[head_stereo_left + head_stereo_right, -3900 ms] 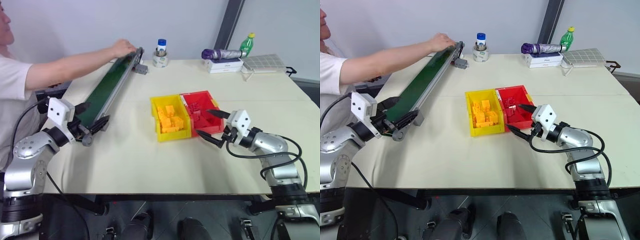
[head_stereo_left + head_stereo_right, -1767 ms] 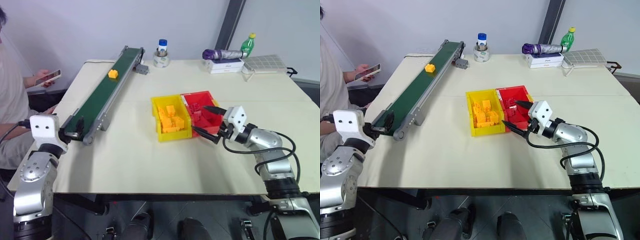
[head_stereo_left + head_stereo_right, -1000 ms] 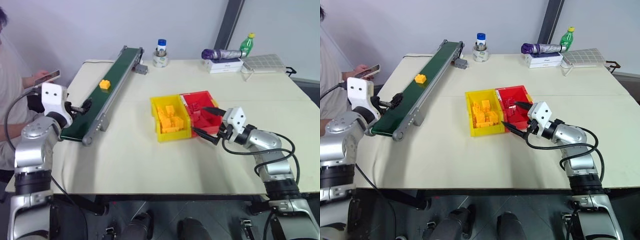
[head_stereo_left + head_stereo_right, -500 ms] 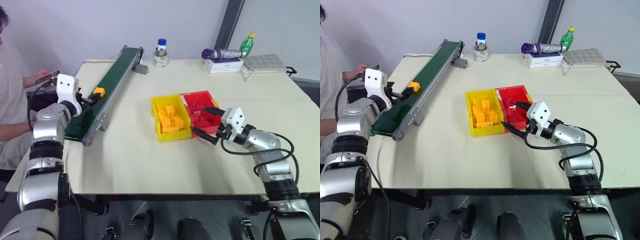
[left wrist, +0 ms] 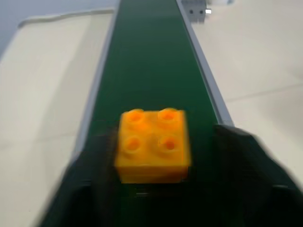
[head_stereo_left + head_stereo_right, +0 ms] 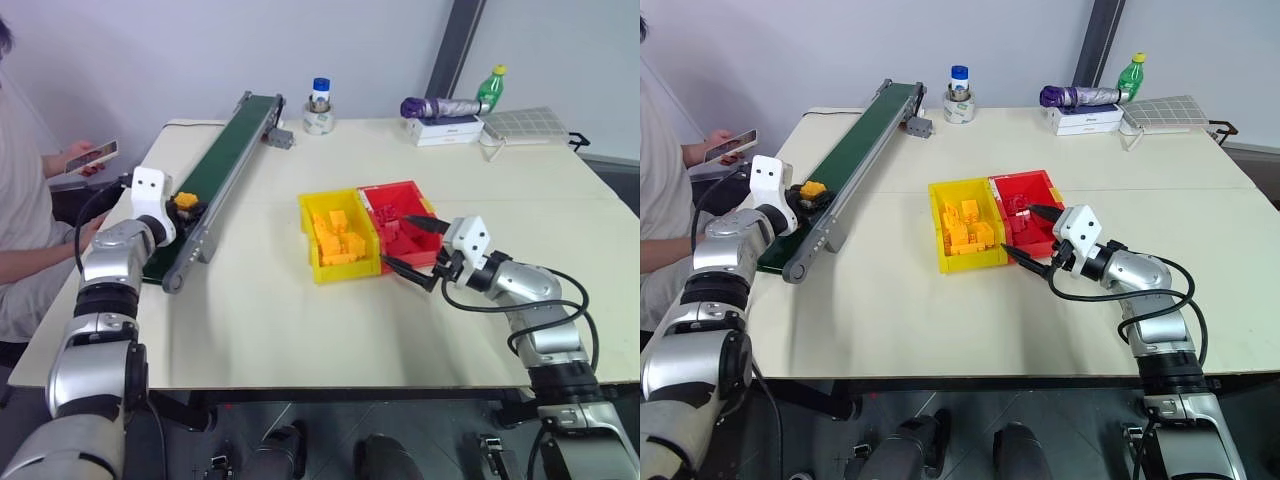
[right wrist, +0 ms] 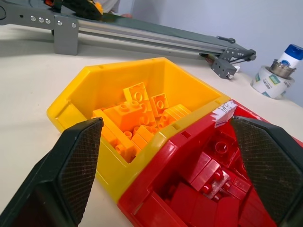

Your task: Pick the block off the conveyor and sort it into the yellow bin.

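Honestly, with the left tool [image 6: 805, 195] closing on the block [image 5: 152, 144] over the conveyor [image 6: 225, 155] by the desk's left edge, a shallow pinch could drop it short of the yellow bin [image 6: 310, 262], while the right tool [image 6: 1025, 238] sits released.

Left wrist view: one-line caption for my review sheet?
Small yellow-orange studded plastic brick between the left gripper fingers, on the long dark green conveyor belt.

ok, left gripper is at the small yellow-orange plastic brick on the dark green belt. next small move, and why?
Probably finish closing the left gripper on the brick, then lift it straight up off the dark green conveyor belt. The small yellow-orange plastic brick sits between its black fingers, which are still closing on it, and it is not yet off the belt. The yellow plastic bin lies across the table, so clear the grey side rail before carrying it over.
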Robot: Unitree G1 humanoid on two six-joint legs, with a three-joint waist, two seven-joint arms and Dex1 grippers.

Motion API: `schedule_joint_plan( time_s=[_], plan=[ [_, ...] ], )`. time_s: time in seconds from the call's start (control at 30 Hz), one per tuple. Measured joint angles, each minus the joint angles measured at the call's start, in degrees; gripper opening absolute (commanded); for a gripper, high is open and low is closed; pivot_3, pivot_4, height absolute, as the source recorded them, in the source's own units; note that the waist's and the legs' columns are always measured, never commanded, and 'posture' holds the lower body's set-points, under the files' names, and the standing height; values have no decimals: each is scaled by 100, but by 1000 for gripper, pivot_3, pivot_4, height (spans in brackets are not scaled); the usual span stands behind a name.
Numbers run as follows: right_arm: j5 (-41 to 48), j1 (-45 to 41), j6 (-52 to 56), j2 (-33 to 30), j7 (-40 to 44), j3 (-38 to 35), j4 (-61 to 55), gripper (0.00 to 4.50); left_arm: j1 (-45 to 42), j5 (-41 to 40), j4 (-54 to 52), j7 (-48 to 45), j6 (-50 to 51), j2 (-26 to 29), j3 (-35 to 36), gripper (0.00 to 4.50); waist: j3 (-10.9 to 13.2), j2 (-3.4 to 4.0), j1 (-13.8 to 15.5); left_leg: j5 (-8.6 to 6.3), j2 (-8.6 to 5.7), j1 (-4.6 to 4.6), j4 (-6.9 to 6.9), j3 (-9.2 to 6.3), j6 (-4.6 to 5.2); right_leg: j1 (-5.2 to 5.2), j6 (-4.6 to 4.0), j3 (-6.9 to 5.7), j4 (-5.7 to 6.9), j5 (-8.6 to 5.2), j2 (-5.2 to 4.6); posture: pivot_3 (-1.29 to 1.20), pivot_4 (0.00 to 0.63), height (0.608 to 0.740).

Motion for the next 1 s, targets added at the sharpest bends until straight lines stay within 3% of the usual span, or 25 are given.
schedule_joint_plan(
  time_s=[0.13,0.27,0.43,0.63,0.83,0.9,1.0],
  plan=[
    [0,0,0,-1,-2,0,0,4500,201,-13,-417,136,30,-27,21,1314,0,0,-1,0,0,0,3,0,0,2,0,0,0,0,0,0,150,740],
    [-1,-7,-3,1,-7,3,1,4500,367,-376,-1578,-66,57,-387,86,1314,0,0,50,0,-2,-1,11,-3,0,12,0,-3,-3,1,-1,0,150,740],
    [-2,-20,-10,3,-10,3,3,4500,374,-743,-2871,-267,497,-1278,-283,1314,-1,-1,44,0,-5,8,15,-3,0,26,0,-3,-6,1,-3,0,150,740],
    [-9,-33,-12,7,-39,6,3,4500,238,-487,-2570,-4,521,-2062,-851,1314,-1,-2,-43,7,-2,8,11,-3,11,21,3,-4,0,2,0,0,150,740],
    [-5,169,-6,-49,-126,-51,-116,4500,211,-594,-2447,-151,507,-2582,-926,1314,0,-2,-80,8,-4,7,12,-3,13,22,3,-5,-1,2,-1,0,150,740],
    [-5,206,6,-49,-165,-54,-185,4500,211,-572,-2438,-201,490,-2654,-991,2370,0,-2,-96,8,-3,9,12,-3,12,22,3,-6,0,2,-1,0,150,740],
    [-3,225,27,-60,-216,-76,-262,4500,212,-425,-2410,-105,367,-2612,-1033,3524,0,-2,-103,8,-2,10,12,-3,12,22,3,-5,1,2,0,0,150,740]
  ],
)
